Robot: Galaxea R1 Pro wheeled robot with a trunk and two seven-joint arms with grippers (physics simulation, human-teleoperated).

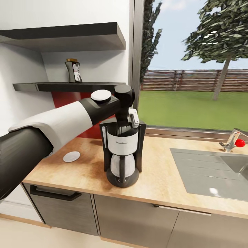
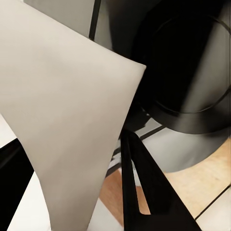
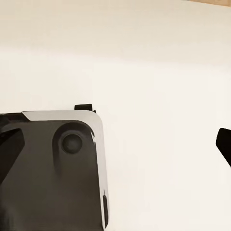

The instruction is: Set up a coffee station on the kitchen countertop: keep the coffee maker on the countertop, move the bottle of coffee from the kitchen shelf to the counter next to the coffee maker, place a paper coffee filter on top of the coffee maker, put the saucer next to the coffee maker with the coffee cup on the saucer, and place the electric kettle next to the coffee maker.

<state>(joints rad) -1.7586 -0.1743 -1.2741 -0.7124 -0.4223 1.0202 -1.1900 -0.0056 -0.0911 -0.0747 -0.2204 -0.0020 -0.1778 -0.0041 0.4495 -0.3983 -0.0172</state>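
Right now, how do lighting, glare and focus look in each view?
Head view: even daylight, soft shadow beside the coffee maker, bright glare on the sink. Left wrist view: the paper coffee filter looms close and soft-edged. Right wrist view: pale, washed-out floor, little detail.

My left gripper's finger (image 2: 144,192) holds the paper coffee filter (image 2: 67,110) above the coffee maker (image 2: 187,77) and kitchen countertop (image 2: 197,183).

Beige kitchen countertop (image 1: 162,179) bearing coffee maker (image 1: 123,156) and saucer (image 1: 71,156), kitchen shelf (image 1: 51,86) holding bottle of coffee (image 1: 73,71)
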